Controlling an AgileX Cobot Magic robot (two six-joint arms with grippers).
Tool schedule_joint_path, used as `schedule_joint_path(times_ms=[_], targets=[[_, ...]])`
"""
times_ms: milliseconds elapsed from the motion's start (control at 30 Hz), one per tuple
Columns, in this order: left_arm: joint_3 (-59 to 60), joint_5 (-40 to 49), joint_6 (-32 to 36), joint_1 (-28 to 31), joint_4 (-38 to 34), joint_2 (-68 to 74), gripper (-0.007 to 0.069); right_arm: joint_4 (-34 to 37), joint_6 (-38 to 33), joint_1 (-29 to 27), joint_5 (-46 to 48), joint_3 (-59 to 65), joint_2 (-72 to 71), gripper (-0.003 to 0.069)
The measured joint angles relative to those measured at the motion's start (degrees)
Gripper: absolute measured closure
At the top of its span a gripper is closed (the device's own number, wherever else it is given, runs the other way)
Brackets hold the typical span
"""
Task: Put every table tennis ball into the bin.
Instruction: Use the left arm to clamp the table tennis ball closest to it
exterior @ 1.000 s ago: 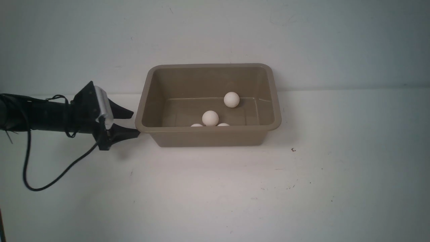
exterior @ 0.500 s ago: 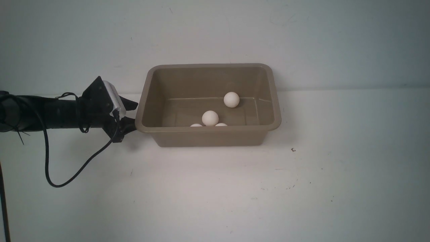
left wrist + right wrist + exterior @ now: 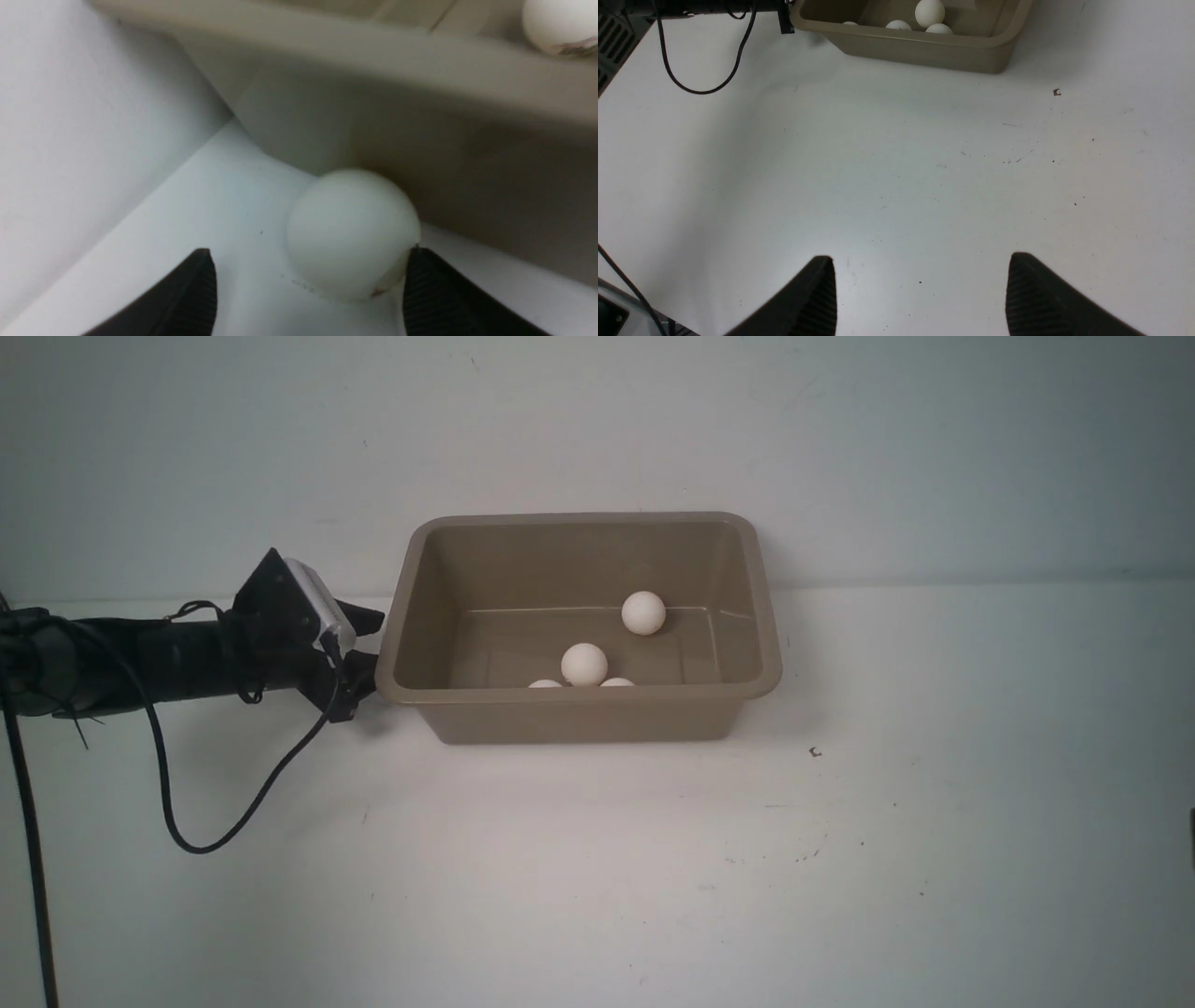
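- Against the left outer wall of the bin (image 3: 579, 695) — a ball (image 3: 350, 233), the left claw (image 3: 372, 637) wide around it, ungripped.
- Risk: an off-centre close squirts it away.

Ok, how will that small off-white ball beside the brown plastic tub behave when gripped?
The small off-white ball is a smooth sphere on the flat white table, so an off-centre touch from the open left gripper would likely roll it. The brown plastic tub wall beside it may block that.

Bin (image 3: 579, 719): taupe plastic, glossy inside. Balls (image 3: 585, 665): matt off-white, smooth. Worktop (image 3: 597, 877): matt white, lightly specked. Right pincer (image 3: 920, 257): blk fingers (image 3: 808, 303) w/ ribbed faces.
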Motion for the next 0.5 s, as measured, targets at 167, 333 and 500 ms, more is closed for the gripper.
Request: schedule_joint_path(times_ms=[167,333,500], targets=[[-4.1,2.4,-3.3,-0.1,0.1,3.3,0.0143,0.3,0.0,0.0,-0.1,0.0,1.5,0.0216],[-5.7,1.8,-3.0,-1.3,0.1,3.4,0.0143,1.2,-0.1,0.0,-0.1,0.0,3.0,0.0216],[-6.5,-0.6,-2.3,-3.0,0.3,3.4,0.0143,1.2,-0.7,0.0,-1.7,0.0,3.2,0.0216]])
